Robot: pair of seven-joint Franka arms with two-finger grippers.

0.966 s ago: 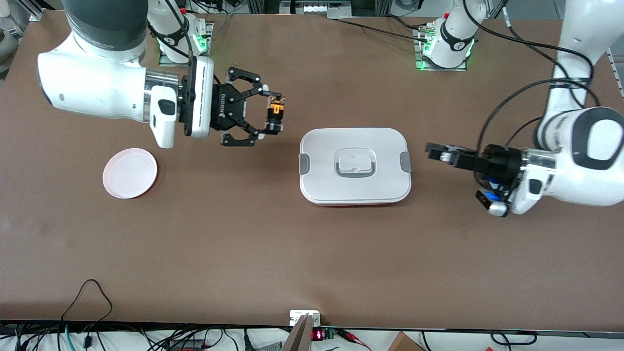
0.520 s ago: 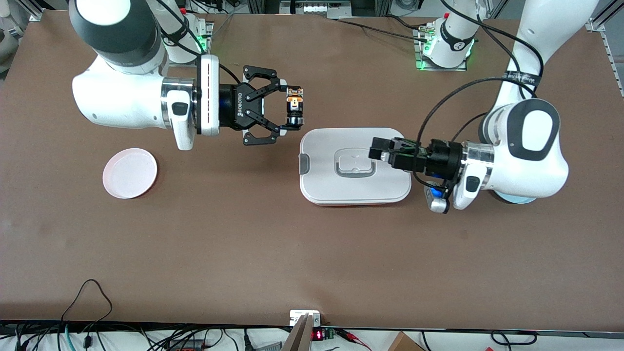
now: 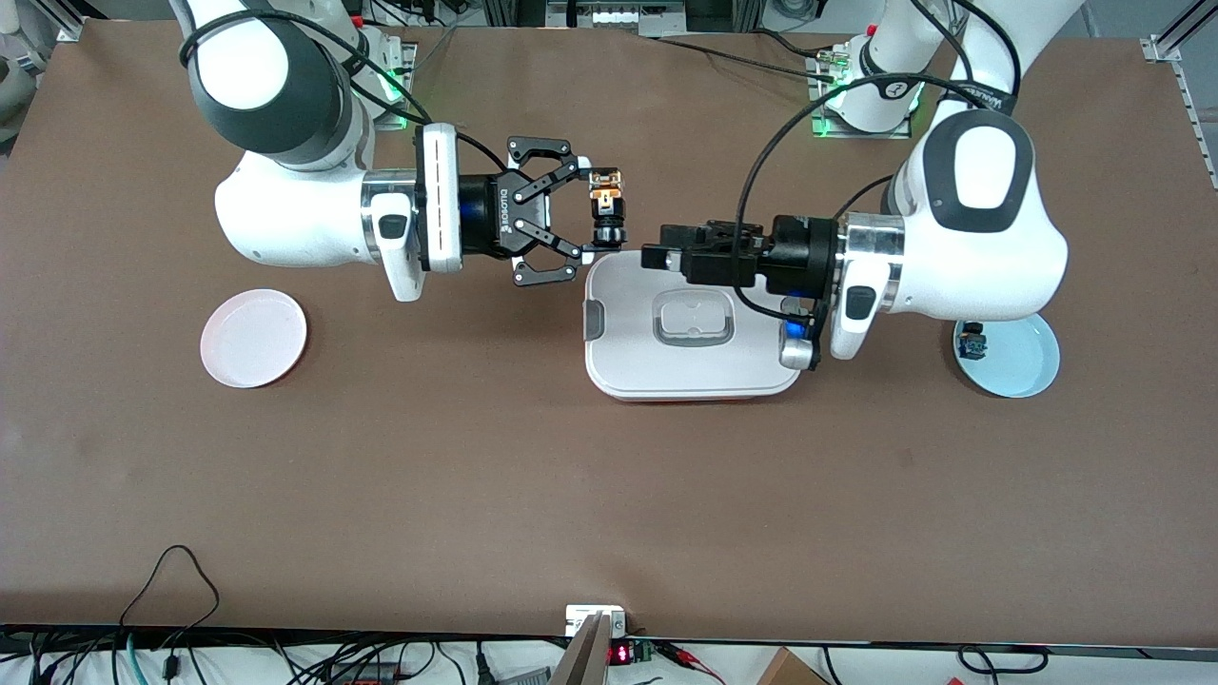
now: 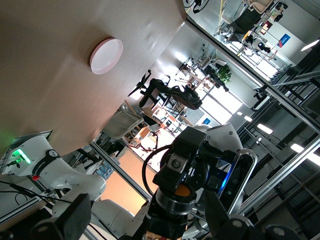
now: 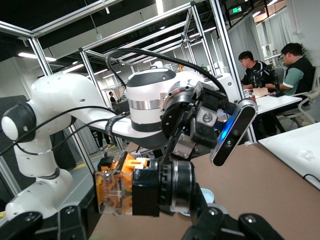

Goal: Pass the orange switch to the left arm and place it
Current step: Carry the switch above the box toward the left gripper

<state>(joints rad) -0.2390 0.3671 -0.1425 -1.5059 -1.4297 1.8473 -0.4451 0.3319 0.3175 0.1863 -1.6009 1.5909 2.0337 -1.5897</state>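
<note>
My right gripper (image 3: 601,217) is shut on the orange switch (image 3: 607,211) and holds it in the air just off the box's far corner, at the right arm's end. In the right wrist view the switch (image 5: 131,190) shows its orange body, black block and round cap between the fingers. My left gripper (image 3: 657,257) is open and level, over the far edge of the white box (image 3: 695,366), with its tips a short gap from the switch. In the left wrist view the switch's cap (image 4: 181,199) sits between the spread fingers (image 4: 75,216), not touched.
A pink plate (image 3: 253,338) lies at the right arm's end. A light blue plate (image 3: 1023,362) holding a small blue switch (image 3: 971,341) lies at the left arm's end, beside the left arm's wrist. Cables hang over the table's near edge.
The right arm carried the orange switch toward the box. The left arm swung in from its end of the table, over the box, and its gripper now faces the switch, uncovering the blue plate.
</note>
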